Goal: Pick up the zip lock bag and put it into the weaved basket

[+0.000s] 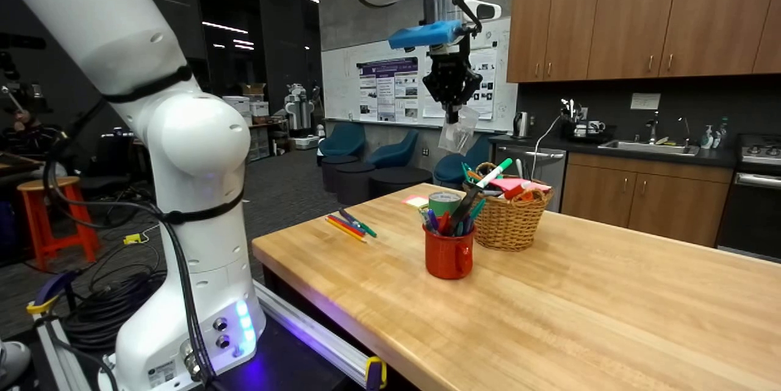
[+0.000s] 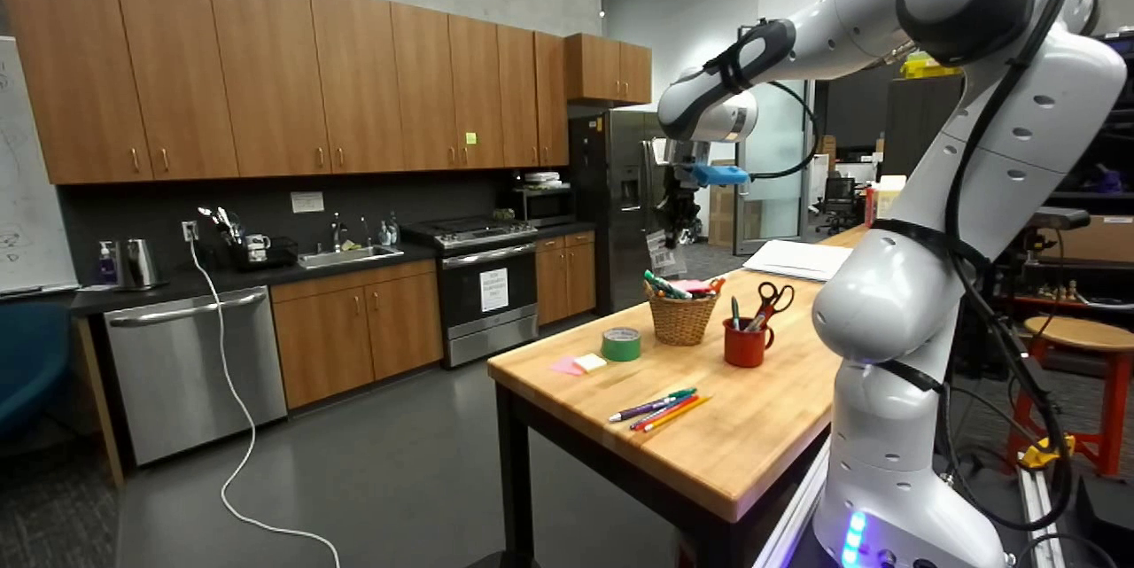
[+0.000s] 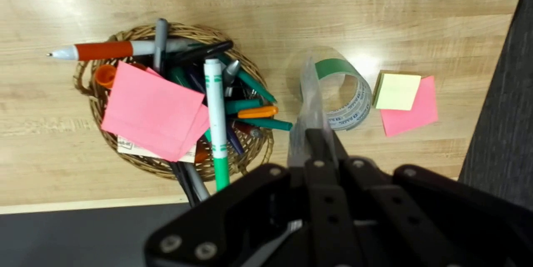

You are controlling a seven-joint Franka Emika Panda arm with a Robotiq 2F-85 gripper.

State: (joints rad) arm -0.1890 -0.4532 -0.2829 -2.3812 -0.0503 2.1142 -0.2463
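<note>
In an exterior view, the gripper [image 1: 452,115] hangs high over the wooden table [image 1: 616,293], its jaws pinched on the zip lock bag [image 1: 461,130]. The bag droops, see-through and crumpled, below the fingertips, higher than the weaved basket [image 1: 507,223] and apart from it. The red cup [image 1: 448,257] stands upright just beside the basket, crowded with pens [image 1: 477,209].

In an exterior view, black-handled scissors [image 2: 772,306] poke up out of the cup, and some loose pencils [image 2: 669,413] lie near the table's edge. Here too the bag dangles from the gripper, clear of the basket.

In the wrist view, the bag shows almost edge-on (little more than a pale, cloudy strip) at the tip of the closed jaws, overlapping part of the green tape roll [image 3: 361,96]. The basket sits to its left, holding an orange-and-white pen [image 3: 104,50], a green-and-white marker [image 3: 215,104] and pink notes [image 3: 152,108]; right of the roll, a yellow pad [image 3: 399,92] rests partly over a pink sheet [image 3: 418,108].
</note>
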